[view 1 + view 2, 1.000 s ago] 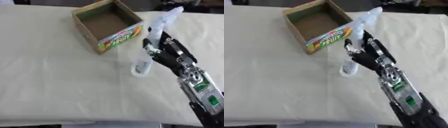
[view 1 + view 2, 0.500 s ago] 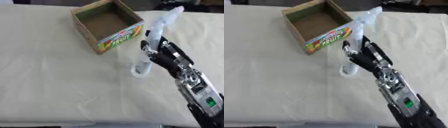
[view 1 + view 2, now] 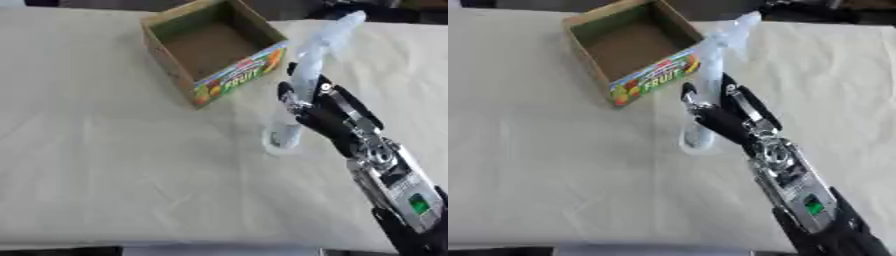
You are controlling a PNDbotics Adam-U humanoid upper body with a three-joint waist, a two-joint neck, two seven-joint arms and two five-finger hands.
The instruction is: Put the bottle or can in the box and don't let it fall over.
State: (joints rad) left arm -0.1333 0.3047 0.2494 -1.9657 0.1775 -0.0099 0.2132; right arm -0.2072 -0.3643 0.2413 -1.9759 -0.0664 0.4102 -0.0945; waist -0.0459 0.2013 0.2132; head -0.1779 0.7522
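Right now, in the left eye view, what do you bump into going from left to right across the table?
Bare tablecloth → open cardboard fruit box → clear plastic bottle → the robot's right hand, open by the bottle.

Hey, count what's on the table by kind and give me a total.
Clear plastic bottle: 1
Open cardboard fruit box: 1
Total: 2
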